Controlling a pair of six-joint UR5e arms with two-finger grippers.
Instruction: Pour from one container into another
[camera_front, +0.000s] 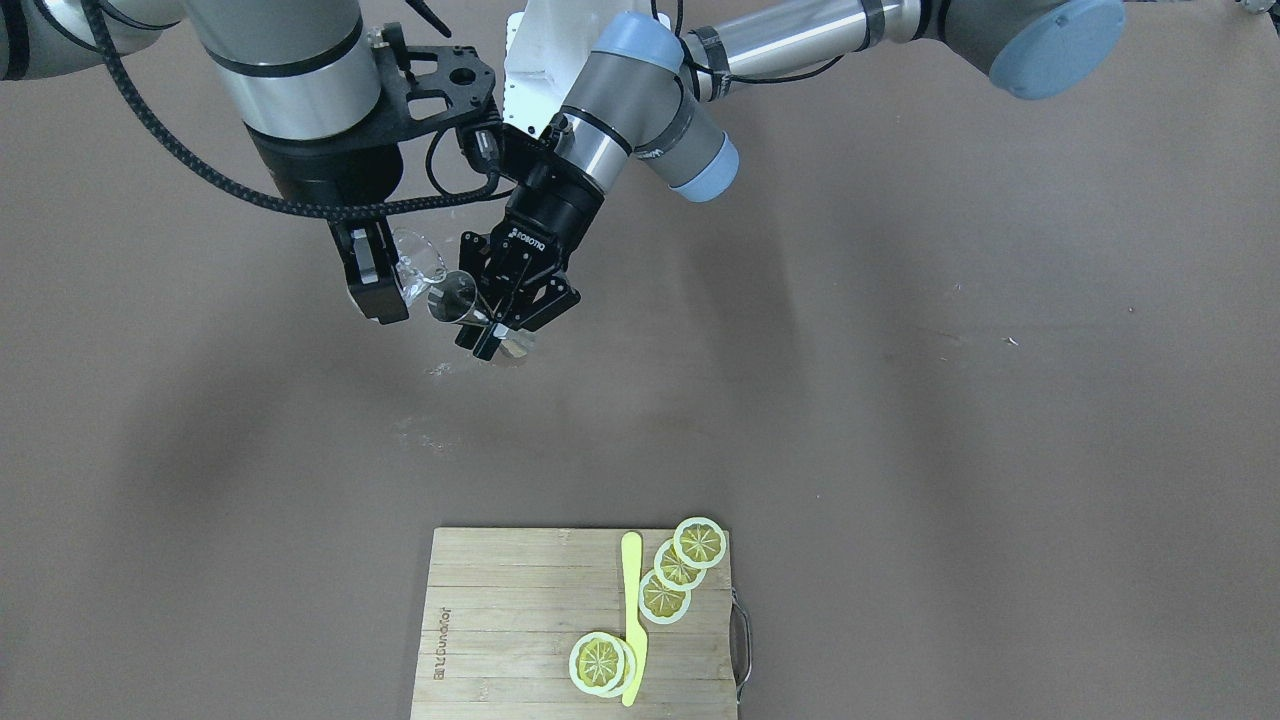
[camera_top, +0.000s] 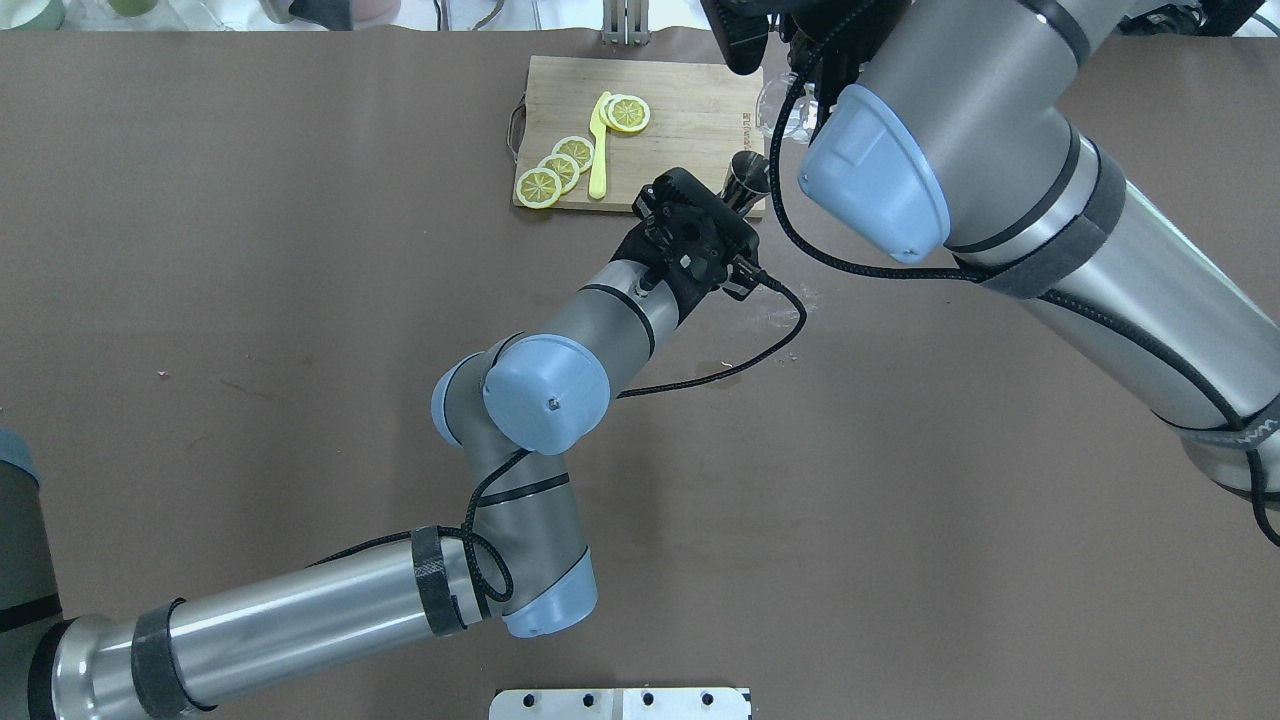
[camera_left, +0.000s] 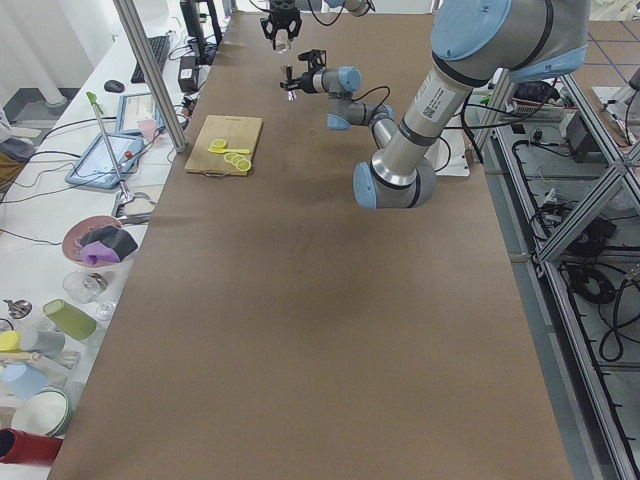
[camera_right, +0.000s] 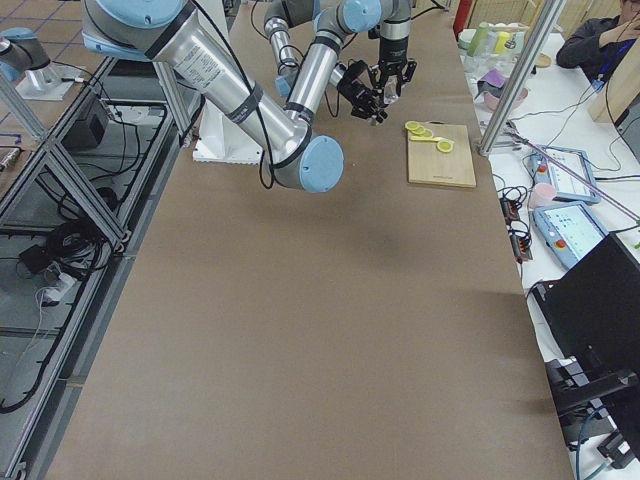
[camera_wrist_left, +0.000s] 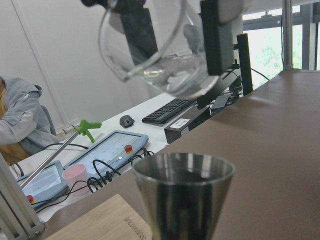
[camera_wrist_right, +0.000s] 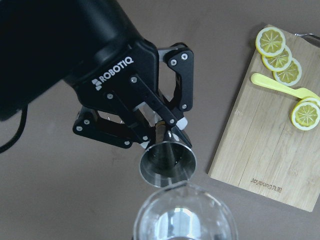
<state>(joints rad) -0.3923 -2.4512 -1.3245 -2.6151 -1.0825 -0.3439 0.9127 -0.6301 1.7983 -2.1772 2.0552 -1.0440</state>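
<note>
My left gripper (camera_front: 492, 325) is shut on a steel cone-shaped jigger (camera_front: 455, 300), held above the brown table with its mouth open upward (camera_wrist_left: 182, 172). My right gripper (camera_front: 398, 275) is shut on a clear glass pitcher (camera_front: 418, 266). The pitcher is tilted, and its spout hangs just over the jigger's rim (camera_wrist_right: 167, 162). In the left wrist view the pitcher (camera_wrist_left: 155, 50) hangs above the jigger between the right gripper's fingers (camera_wrist_left: 217, 35). In the right wrist view the pitcher (camera_wrist_right: 182, 217) is below the left gripper (camera_wrist_right: 162, 135). I cannot tell whether any liquid is flowing.
A bamboo cutting board (camera_front: 520, 620) at the table's far edge carries lemon slices (camera_front: 663, 596) and a yellow knife (camera_front: 632, 620). Pale spill marks (camera_front: 440, 370) show on the table under the grippers. Both arms crowd the space near the board's corner (camera_top: 745, 120).
</note>
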